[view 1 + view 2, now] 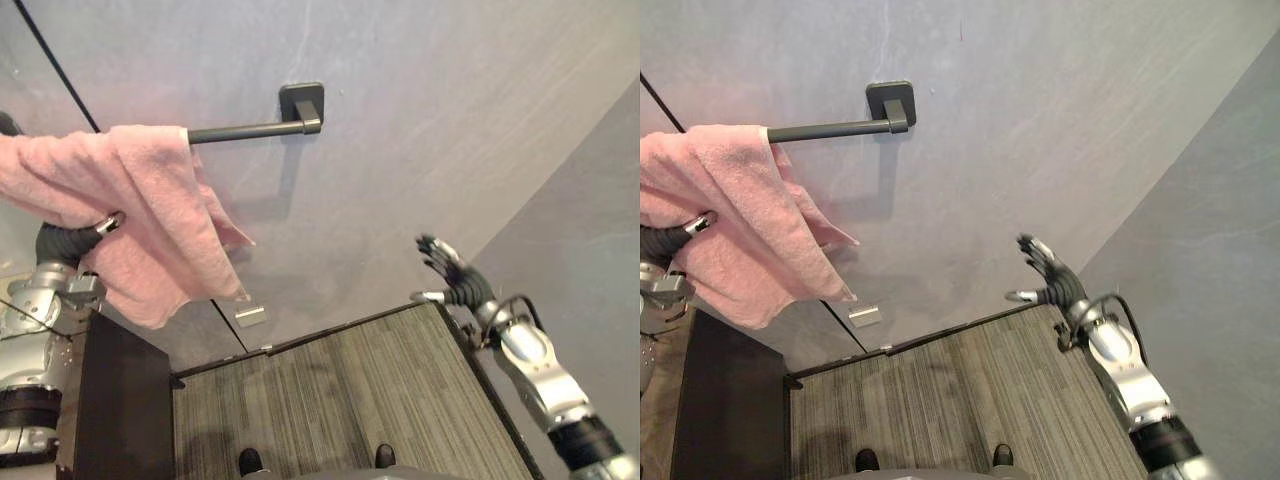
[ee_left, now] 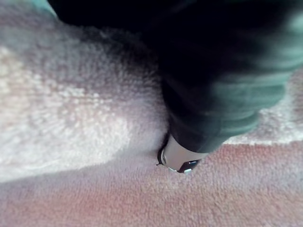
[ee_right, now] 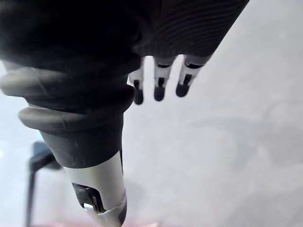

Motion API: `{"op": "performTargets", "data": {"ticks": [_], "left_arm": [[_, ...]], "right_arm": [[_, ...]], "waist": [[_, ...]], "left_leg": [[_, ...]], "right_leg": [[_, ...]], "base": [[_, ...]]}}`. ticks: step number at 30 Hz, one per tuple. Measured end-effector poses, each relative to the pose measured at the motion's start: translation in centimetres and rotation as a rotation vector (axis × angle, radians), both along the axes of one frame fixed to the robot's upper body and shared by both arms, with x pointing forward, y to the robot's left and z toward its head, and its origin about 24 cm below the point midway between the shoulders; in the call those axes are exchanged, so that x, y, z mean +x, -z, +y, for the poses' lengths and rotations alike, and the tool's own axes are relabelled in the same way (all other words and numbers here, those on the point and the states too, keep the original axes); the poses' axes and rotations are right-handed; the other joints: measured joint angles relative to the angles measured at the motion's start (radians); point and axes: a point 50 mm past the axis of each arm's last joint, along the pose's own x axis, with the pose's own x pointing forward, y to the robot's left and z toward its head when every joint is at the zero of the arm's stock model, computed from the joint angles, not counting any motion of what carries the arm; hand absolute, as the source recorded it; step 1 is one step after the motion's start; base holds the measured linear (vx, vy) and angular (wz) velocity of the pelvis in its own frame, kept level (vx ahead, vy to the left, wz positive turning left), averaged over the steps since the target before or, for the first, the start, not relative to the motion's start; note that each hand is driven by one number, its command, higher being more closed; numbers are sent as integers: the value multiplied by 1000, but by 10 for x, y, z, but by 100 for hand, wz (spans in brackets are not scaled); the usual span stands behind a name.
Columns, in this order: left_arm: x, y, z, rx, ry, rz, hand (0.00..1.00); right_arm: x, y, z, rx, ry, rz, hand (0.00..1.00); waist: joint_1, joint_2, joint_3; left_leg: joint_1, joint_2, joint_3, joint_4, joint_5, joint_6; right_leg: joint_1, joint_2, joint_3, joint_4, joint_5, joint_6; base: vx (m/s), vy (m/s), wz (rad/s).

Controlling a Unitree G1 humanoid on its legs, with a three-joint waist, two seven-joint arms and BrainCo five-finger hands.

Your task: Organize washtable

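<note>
1. Currently I count one pink towel, and it hangs bunched over the left end of one dark towel bar on the grey wall.
2. The bar's right stretch runs uncovered to one square mount.
3. My left hand is pushed up into the towel from below. Its fingers are buried in the folds, so I cannot tell whether they grip the cloth or only prop it.
4. In my left wrist view the terry pile presses against the dark cover. What may be my thumb pokes into it, though it is too blurred to be sure.
5. My right hand is raised in open air near the corner where two walls meet, well apart from the towel. Its fingers are straight and spread, holding nothing.
6. Lower down I see one dark cabinet at my left, one small metal plate low on the wall, and the striped grey floor.
</note>
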Motion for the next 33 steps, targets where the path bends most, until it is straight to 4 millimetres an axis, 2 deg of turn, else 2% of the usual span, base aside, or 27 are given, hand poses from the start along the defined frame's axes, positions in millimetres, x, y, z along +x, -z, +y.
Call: {"op": "performTargets", "data": {"ticks": [1, 2, 5, 9, 16, 18, 21, 24, 28, 30, 33], "left_arm": [[1, -1, -1, 4, 8, 1, 100], [3, -1, -4, 18, 28, 11, 100], [6, -3, -10, 30, 73, 15, 100], [7, -3, -11, 41, 94, 31, 100], [15, -4, -20, 51, 129, 35, 100], [23, -9, -26, 48, 147, 19, 100], [29, -10, -30, 48, 153, 21, 100], [36, -10, -33, 26, 144, 10, 100], [49, -14, -40, -19, 133, -17, 100], [54, -13, -44, -38, 137, -21, 100], [65, -21, -55, -36, 168, -38, 100]], "right_arm": [[0, -6, 7, 6, -42, -18, 0], [0, -19, 22, 6, -143, -50, 0], [-3, -32, 37, -7, -274, -68, 0], [-2, -37, 47, -34, -350, -64, 0], [9, -65, 79, -66, -473, -147, 0], [23, -75, 94, -53, -459, -166, 0], [45, -82, 111, -36, -415, -163, 0], [59, -82, 126, -63, -399, -132, 0], [91, -84, 151, -87, -280, -75, 0], [99, -82, 156, -96, -234, -49, 0], [114, -84, 162, -71, -129, -13, 0]], "waist": [[1, 0, 0], [7, 0, 0], [24, 0, -1], [29, -1, -2], [33, -2, -4], [53, -6, -6], [61, -6, -6], [77, -6, -6], [89, -5, -6], [106, -5, -5], [111, -3, -1]], "left_leg": [[-1, 2, -1, 0, 1, 0], [-2, 4, -2, 0, 4, -1], [-16, 6, -6, -1, 11, 1], [-20, 6, -15, -7, 16, 4], [-44, 10, -34, -7, 29, 3], [-60, 18, -39, -2, 39, 2], [-72, 20, -50, 0, 47, 2], [-79, 20, -54, -1, 51, 2], [-125, 23, -88, -1, 69, 8], [-125, 23, -89, -1, 70, 8], [-152, 24, -112, -1, 82, 8]], "right_leg": [[0, 2, 0, 0, 0, 0], [-1, 4, -1, 0, 0, 0], [-12, 6, -3, -1, 2, 4], [-12, 6, -4, -1, 5, 6], [-23, 9, -17, -2, 11, 6], [-33, 19, -24, -10, 22, -1], [-33, 21, -31, -19, 30, -1], [-35, 21, -33, -25, 37, -1], [-52, 26, -62, -38, 55, -6], [-52, 26, -62, -39, 57, -6], [-60, 29, -86, -40, 58, -6]], "base": [[-49, -24, 0], [-43, -19, -1], [-63, -20, 2], [-47, -6, 5], [-34, -8, 5], [-16, -23, 4], [-20, -15, 9], [-40, -4, 5], [-68, -15, 17], [-40, -7, 6], [-32, -9, 21]]}}
